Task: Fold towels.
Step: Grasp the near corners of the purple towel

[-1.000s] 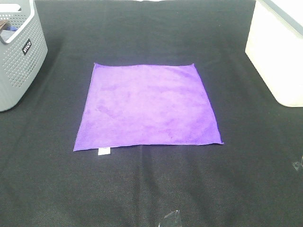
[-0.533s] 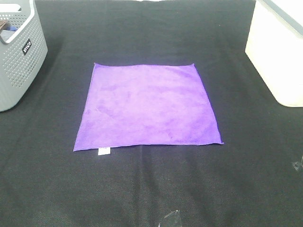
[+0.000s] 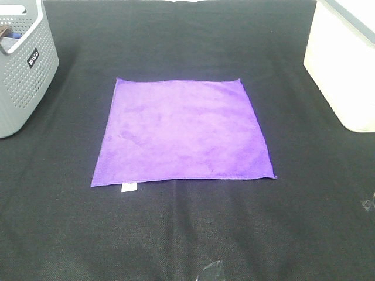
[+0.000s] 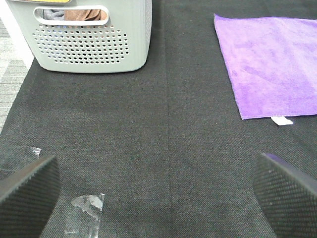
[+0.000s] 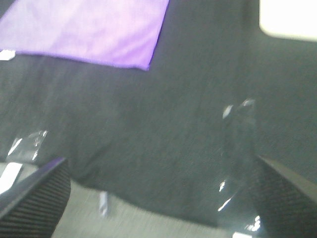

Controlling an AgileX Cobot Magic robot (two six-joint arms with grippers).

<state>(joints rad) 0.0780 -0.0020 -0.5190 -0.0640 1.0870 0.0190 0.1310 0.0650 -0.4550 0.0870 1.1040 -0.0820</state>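
Bright purple square microfibre towel (image 3: 183, 132), spread flat and unfolded, in one layer, in the middle of the black woven table cover (image 3: 187, 234). Plush side up with faint marks in the pile, stitched edges visible all around, four corners laid out. Small white tag (image 3: 128, 187) sticking out from the near edge, close to the near left corner, lying on the black cover.

Well apart from the towel, at the far left: light grey plastic basket with many small holes (image 3: 23, 64), upright, with a black label on its side and a handle slot. Through this slot, in the left wrist view, some brown fabric (image 4: 81, 15) inside. Well apart at the far right: cream-white rectangular box (image 3: 343, 64), cut by the picture edge.

Near the front edge of the table: small pieces of clear tape (image 3: 212, 270) stuck on the cover, one about the middle, one more at the right.

Left gripper (image 4: 158, 198) with two black ribbed fingertips (image 4: 27, 191) standing wide apart, only the black cover between them, nothing gripped. Placed in front of the towel and to its left, apart from the tagged corner.

Right gripper (image 5: 158, 198) in a blurred picture, yet with two dark ribbed fingertips (image 5: 34, 193) also wide apart and gripping nothing. Near right corner of the towel well ahead of it, not touched
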